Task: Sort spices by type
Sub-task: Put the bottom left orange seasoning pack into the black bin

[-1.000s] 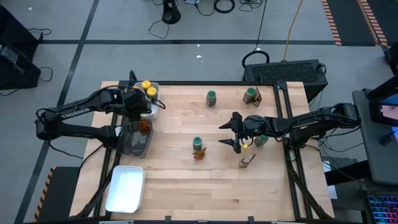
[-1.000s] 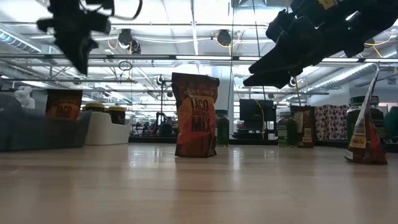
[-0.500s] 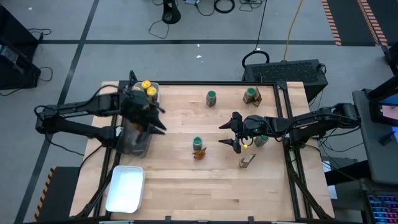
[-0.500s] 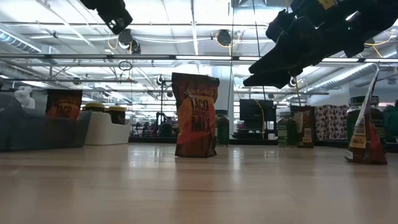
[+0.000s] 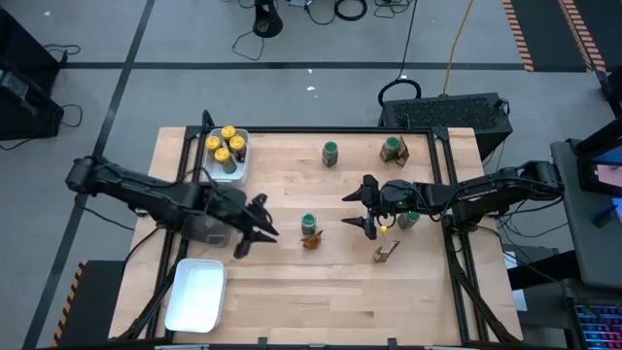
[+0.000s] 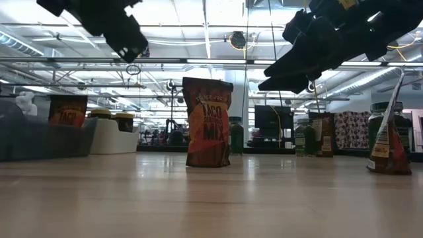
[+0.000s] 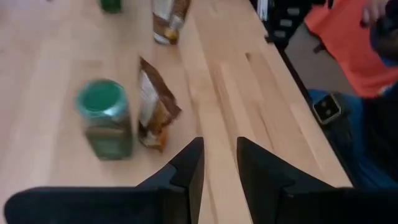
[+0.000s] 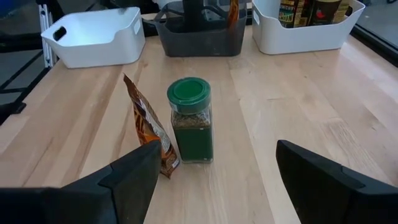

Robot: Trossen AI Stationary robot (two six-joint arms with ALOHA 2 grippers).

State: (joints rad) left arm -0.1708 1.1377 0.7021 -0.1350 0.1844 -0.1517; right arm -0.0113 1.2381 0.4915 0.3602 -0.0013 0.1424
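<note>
Grey shop floor with taped lines surrounds the wooden table (image 5: 321,282), which sits in a black frame under the overhead camera. On its left side lie three trays in a row: a white tray (image 5: 197,294) nearest the front corner, a dark grey tray (image 5: 203,226) in the middle holding an orange-brown packet (seen in the low view as a taco mix packet (image 6: 68,110) behind the grey wall), and a second white tray (image 5: 239,167) at the back corner with four yellow-lidded jars (image 5: 226,144) standing in it.

Reaching in from the left edge, the left arm crosses over the grey tray, and the left gripper (image 5: 256,226) hangs above the bare wood just left of the centre pair of spices, its fingers apart and gripping nothing; its wrist camera shows the two dark fingers (image 7: 189,168) with a narrow gap between them. From the right edge, the right arm lies over the table, the right gripper (image 5: 361,206) spread wide and empty, just right of the same pair.

That pair is a green-lidded jar (image 5: 309,225) and an orange-brown packet (image 5: 311,240) touching it on the front side (both stand upright in the right wrist view). Another green-lidded jar (image 5: 330,154) stands alone toward the back. A third jar (image 5: 392,148) stands near the back right with a packet (image 5: 402,156) just beside it. One more packet (image 5: 386,253) sits alone in front of the right gripper.
</note>
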